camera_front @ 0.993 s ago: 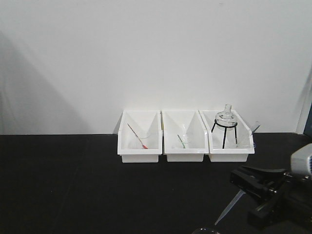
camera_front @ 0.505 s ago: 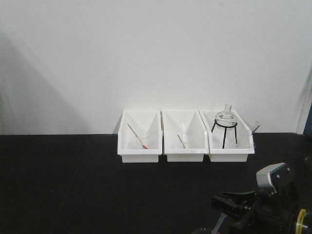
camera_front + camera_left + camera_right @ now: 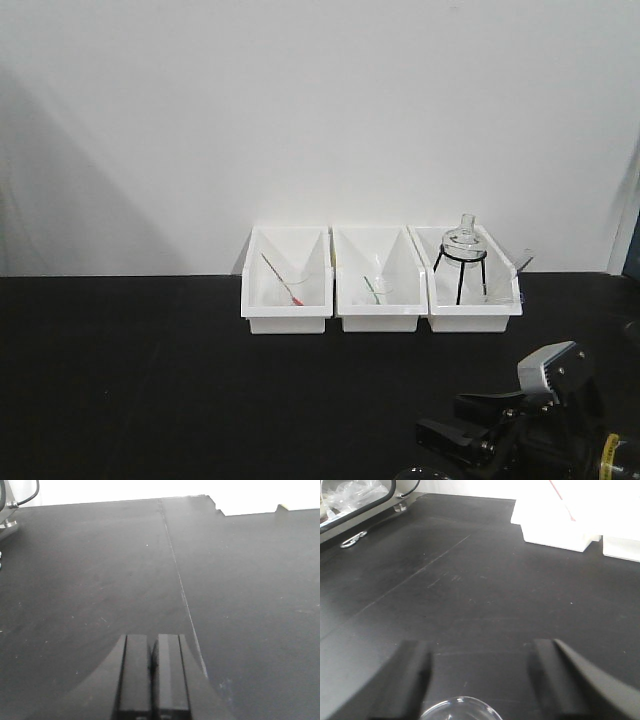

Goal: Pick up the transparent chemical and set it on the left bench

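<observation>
The right gripper (image 3: 480, 680) stood wide open, its two dark matte fingers (image 3: 402, 677) spread well apart over the bench, and between them at the bottom edge of the right wrist view showed the curved clear glass rim of a beaker (image 3: 457, 707). Nothing lay between those fingers that could be read as the pipette; in the front view a faint pale streak beside the gripper (image 3: 455, 440) was too small and hidden to call, so where the transparent chemical was could not be told. The left gripper (image 3: 152, 675) was closed, its two flat black pads (image 3: 136, 672) pressed together with only a hairline seam between them and nothing seen in it. Under both lay the matte black bench top (image 3: 100, 580), scuffed with pale scratches and dust specks and crossed by a thin straight joint line (image 3: 177, 580) running away from the left gripper. Ahead of the right gripper and well apart from it, three white plastic bins (image 3: 380, 280) sat side by side against a plain white wall (image 3: 300, 110). The bin to the left held a thin rod with a red tip (image 3: 283, 283), the middle one a small green-marked item (image 3: 372, 290), and the right one a round clear glass flask (image 3: 464, 240) resting on a black wire tripod stand (image 3: 459, 272).
</observation>
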You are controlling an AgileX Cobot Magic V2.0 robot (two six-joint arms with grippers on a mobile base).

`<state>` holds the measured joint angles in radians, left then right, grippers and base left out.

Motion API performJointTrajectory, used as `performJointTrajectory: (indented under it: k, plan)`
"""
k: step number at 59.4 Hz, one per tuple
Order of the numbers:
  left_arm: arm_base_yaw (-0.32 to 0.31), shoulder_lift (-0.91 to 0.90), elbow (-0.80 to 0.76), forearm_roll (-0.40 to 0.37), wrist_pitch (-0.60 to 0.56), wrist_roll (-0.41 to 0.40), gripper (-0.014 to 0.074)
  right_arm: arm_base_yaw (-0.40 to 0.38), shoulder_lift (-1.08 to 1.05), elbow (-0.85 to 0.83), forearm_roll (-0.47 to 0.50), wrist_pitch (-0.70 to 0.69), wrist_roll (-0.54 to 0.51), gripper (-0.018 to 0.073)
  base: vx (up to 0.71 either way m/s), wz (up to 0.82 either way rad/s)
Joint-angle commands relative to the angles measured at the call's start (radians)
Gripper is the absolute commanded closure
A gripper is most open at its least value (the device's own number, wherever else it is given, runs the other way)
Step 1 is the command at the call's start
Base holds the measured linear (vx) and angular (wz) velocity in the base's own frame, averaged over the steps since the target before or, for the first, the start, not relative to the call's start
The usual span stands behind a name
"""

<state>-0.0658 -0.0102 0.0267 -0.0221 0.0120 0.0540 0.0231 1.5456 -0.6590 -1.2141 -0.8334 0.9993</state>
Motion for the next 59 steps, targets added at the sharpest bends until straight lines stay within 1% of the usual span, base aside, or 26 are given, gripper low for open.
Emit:
performJointTrajectory:
  k: [1, 6, 13, 17, 22, 24, 27, 31, 32, 34, 38, 40, 44, 47, 51, 59]
  plan:
    - [-0.002, -0.019, 0.016, -0.001, -0.078, -0.008, 0.06, -0.005, -0.029, -0.029, 0.035, -0.076, -0.008, 0.0002, 0.0, 0.0]
    - [-0.002, -0.019, 0.016, -0.001, -0.078, -0.008, 0.06, -0.005, -0.047, -0.029, 0.04, -0.098, -0.008, 0.0016, 0.0, 0.0]
    - [-0.002, -0.019, 0.016, -0.001, -0.078, -0.008, 0.06, -0.005, -0.132, -0.029, 0.077, -0.072, -0.007, 0.0076, 0.0, 0.0]
    - [-0.002, -0.019, 0.016, -0.001, -0.078, -0.008, 0.06, -0.005, -0.197, -0.029, 0.085, -0.009, 0.007, 0.0132, 0.0, 0.0]
    - [-0.002, -0.019, 0.016, -0.001, -0.078, -0.008, 0.06, -0.005, -0.304, -0.029, 0.074, 0.111, 0.085, 0.0239, 0.0, 0.0]
    - [-0.002, -0.019, 0.016, -0.001, -0.078, -0.008, 0.06, -0.005, -0.362, -0.029, 0.051, 0.182, 0.138, 0.0305, 0.0, 0.0]
    - [-0.002, -0.019, 0.016, -0.001, -0.078, -0.008, 0.06, -0.005, -0.422, -0.029, 0.011, 0.25, 0.199, 0.0377, 0.0, 0.0]
    - [-0.002, -0.019, 0.016, -0.001, -0.078, -0.008, 0.06, -0.005, -0.51, -0.029, -0.085, 0.326, 0.273, 0.0498, 0.0, 0.0]
    - [-0.002, -0.019, 0.016, -0.001, -0.078, -0.008, 0.06, -0.005, -0.537, -0.029, -0.125, 0.342, 0.301, 0.0534, 0.0, 0.0]
    - [-0.002, -0.019, 0.016, -0.001, -0.078, -0.008, 0.06, -0.005, -0.583, -0.029, -0.18, 0.355, 0.339, 0.0575, 0.0, 0.0]
    - [-0.002, -0.019, 0.016, -0.001, -0.078, -0.008, 0.06, -0.005, -0.665, -0.029, -0.32, 0.362, 0.44, 0.0571, 0.0, 0.0]
    - [-0.002, -0.019, 0.016, -0.001, -0.078, -0.008, 0.06, -0.005, -0.7, -0.029, -0.374, 0.362, 0.483, 0.0569, 0.0, 0.0]
    - [-0.002, -0.019, 0.016, -0.001, -0.078, -0.008, 0.06, -0.005, -0.755, -0.029, -0.468, 0.362, 0.533, 0.0569, 0.0, 0.0]
    - [-0.002, -0.019, 0.016, -0.001, -0.078, -0.008, 0.06, -0.005, -0.785, -0.029, -0.525, 0.36, 0.547, 0.0568, 0.0, 0.0]
    - [-0.002, -0.019, 0.016, -0.001, -0.078, -0.008, 0.06, -0.005, -0.826, -0.029, -0.575, 0.347, 0.553, 0.0568, 0.0, 0.0]
    - [-0.002, -0.019, 0.016, -0.001, -0.078, -0.008, 0.06, -0.005, -0.893, -0.029, -0.572, 0.332, 0.553, 0.0567, 0.0, 0.0]
